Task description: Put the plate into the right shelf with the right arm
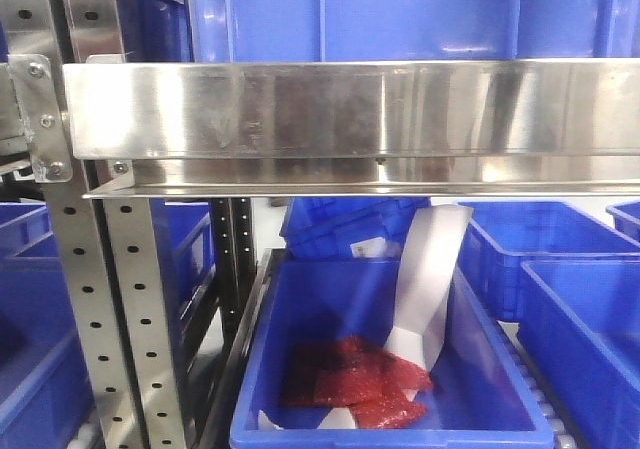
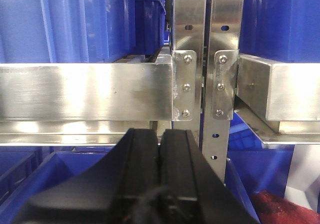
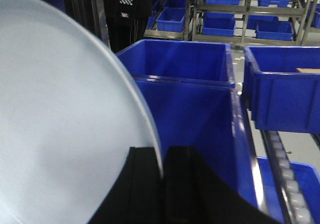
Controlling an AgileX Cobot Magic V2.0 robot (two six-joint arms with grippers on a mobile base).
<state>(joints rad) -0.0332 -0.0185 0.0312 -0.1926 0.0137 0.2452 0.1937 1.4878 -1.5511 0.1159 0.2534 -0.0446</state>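
While the right gripper (image 3: 162, 184) has its two dark fingers (image 3: 142, 184) pressed onto the rim of the plate (image 3: 60, 124), pinching the thin white edge between them, the dish stands nearly on edge in the right wrist view and fills the left half of it, clear of any surface. Just beyond the fingers lies an open blue bin (image 3: 200, 114), with a second bin (image 3: 180, 59) behind it and a third (image 3: 282, 89) to the right, past a strip of rollers (image 3: 282, 164). The left gripper (image 2: 160, 169) has its fingers pressed together with nothing between them, and faces a broad steel rail (image 2: 85, 92) and the perforated uprights (image 2: 205, 59) of the right shelf (image 1: 350, 109). In the front view the same rack shows a lower bin (image 1: 330, 299) holding something red (image 1: 355, 379) and a pale strip (image 1: 425, 279); the plate is not seen there.

I judge the carry to be in hand: the plate is gripped and on its way to the shelf, not yet set down. The next move calls for carrying it to the right shelf, tilting it flatter so the rim clears the bin wall, and only then parting the fingers; a glossy plate held by one edge may slip or swing if turned quickly
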